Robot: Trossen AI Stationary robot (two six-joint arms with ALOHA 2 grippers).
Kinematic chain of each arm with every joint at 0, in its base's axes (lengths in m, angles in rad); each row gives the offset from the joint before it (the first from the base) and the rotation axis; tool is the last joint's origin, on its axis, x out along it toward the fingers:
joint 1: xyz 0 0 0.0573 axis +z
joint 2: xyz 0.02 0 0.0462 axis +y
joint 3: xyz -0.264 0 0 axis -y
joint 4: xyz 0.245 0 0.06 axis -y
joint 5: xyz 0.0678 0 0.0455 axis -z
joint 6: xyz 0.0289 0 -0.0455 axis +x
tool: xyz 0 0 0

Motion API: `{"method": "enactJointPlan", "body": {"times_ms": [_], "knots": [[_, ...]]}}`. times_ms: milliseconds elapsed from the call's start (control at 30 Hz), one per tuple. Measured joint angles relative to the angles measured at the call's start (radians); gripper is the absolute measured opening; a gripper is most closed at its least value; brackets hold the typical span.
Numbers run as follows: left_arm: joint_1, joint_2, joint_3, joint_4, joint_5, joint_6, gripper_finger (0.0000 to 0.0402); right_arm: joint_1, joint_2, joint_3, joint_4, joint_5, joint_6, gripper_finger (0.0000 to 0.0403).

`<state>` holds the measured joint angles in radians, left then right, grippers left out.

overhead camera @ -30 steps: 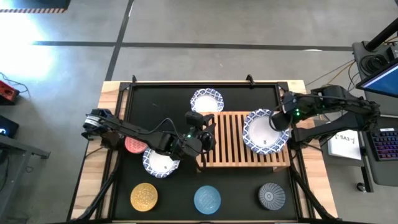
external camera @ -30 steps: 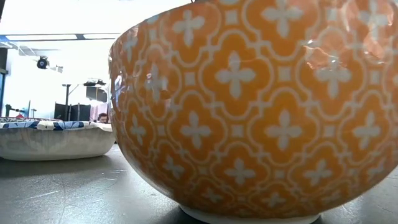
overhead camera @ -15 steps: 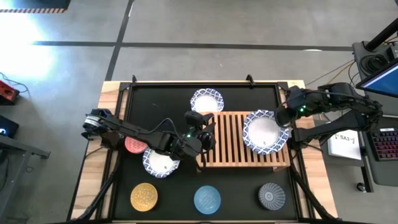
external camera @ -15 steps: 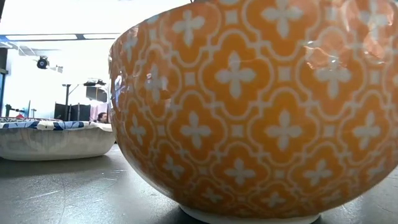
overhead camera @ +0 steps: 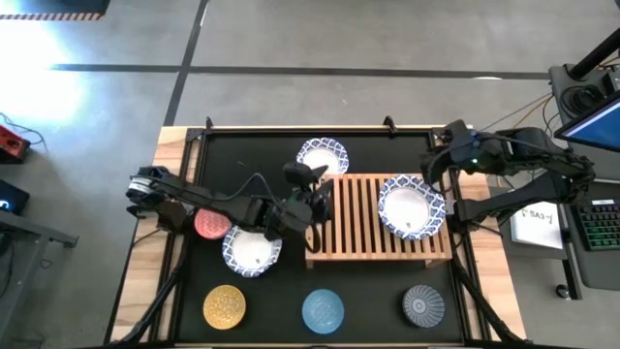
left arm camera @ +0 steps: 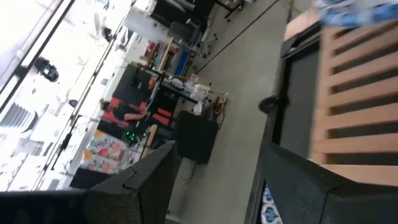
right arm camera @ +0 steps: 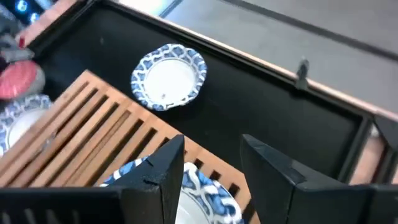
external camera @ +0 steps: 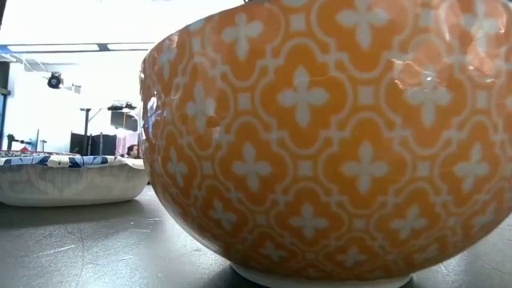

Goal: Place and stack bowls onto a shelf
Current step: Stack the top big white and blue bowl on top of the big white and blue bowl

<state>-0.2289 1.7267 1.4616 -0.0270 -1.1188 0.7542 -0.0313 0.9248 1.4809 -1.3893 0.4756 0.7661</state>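
1. We see the low light-wood slatted shelf (overhead camera: 380, 216) standing right of centre on the black table mat (overhead camera: 378, 301); a wide white bowl with a blue patterned rim (overhead camera: 411, 207) sits on its right part.
2. The right gripper (overhead camera: 435, 165) hangs just beyond that bowl's far right edge; its fingers (right arm camera: 163, 163) stand apart with nothing between them, so it has let go.
3. The left gripper (overhead camera: 320, 199) sits at the shelf's left end; its fingers (left arm camera: 149, 177) are spread and we see nothing between them.
4. A second white blue-rimmed bowl (overhead camera: 322, 156) rests on the mat just beyond the shelf's far left corner; a third (overhead camera: 251, 251) lies left of the shelf, partly under the left arm.
5. The small red patterned bowl (overhead camera: 210, 224) touches or nearly touches the third white bowl on its far left side.
6. Along the near edge stand the small yellow patterned bowl (overhead camera: 224, 306), the light blue bowl (overhead camera: 323, 310) and the dark grey bowl (overhead camera: 423, 304), well apart from each other.
7. In the low view the yellow bowl fills most of the picture, with a white bowl behind it on the left.
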Motion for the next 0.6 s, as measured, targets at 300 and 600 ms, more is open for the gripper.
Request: {"method": "enactJointPlan", "body": {"times_ms": [300,600], "knots": [[0.148,-0.096,0.0,-0.407,0.099,-0.426,0.0214,-0.048,0.058,0.052,-0.034,0.036,-0.15,0.015],[0.408,-0.126,0.0,-0.665,0.386,-0.819,0.0206,-0.079,0.067,0.052,-0.034,0.05,-0.138,0.015]]}}
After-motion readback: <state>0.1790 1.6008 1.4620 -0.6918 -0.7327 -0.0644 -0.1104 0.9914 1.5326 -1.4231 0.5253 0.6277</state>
